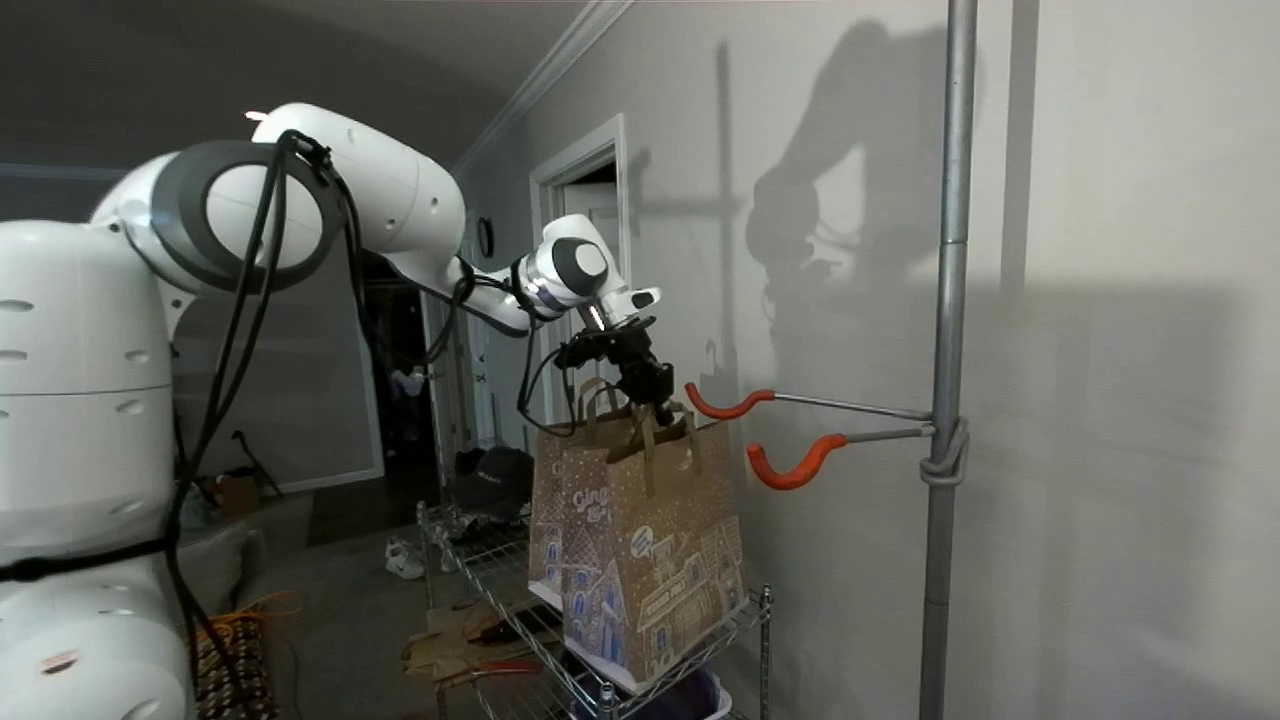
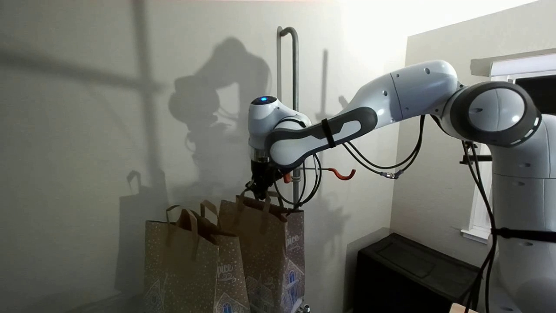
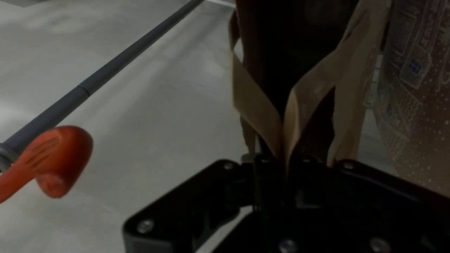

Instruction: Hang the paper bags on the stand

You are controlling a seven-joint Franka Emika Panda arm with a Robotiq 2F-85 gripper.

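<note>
brown paper bag [image 1: 655, 570], printed in purple and white, caught right now by the handle [image 3: 258, 109] in the gripper [image 3: 283, 161], pinched between fingers [image 3: 263, 182] drawn tightly together! upright at the wire rack [image 1: 607, 698], can't tell whether resting on it. just beside the second paper bag [image 2: 182, 261] in both exterior views. near the orange hooks [image 1: 786, 479] of the stand [image 1: 952, 340], but apart from them.

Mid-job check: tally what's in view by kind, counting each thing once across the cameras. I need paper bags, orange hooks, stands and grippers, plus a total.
Paper bags: 2
Orange hooks: 2
Stand: 1
Gripper: 1
Total: 6
</note>
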